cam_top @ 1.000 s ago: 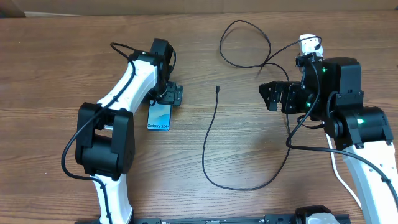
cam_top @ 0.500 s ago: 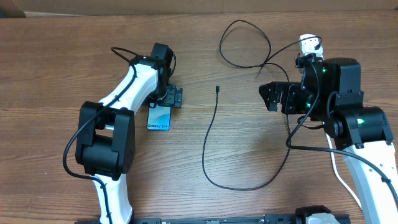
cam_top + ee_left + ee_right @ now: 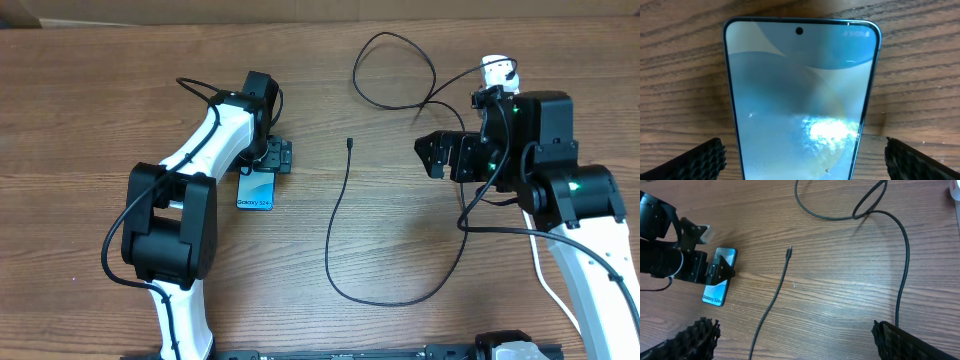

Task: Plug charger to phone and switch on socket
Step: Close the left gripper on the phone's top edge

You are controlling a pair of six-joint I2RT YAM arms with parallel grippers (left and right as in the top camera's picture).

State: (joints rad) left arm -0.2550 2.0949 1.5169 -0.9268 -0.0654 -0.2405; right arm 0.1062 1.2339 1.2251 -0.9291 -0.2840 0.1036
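item: left tool (image 3: 805,159). open, pads on either side of the phone (image 3: 800,100) and clear of its edges. nothing gripped.
item: right tool (image 3: 428,156). open and empty, well apart from the connector.
item: charger (image 3: 349,143). tip lies loose on the counter (image 3: 100,90), between the phone and the right tool, with its cable looping back under your right arm.
risks: if you close the left tool off-centre, the phone may skew or slide. the thin tip lies flat, so a pinch may miss it. the slack cable may snag on the arm and tug the tip away.
hidden: the phone's port shows in no view. of the socket (image 3: 493,70) you see only a white piece beyond the right arm, and its switch is hidden.
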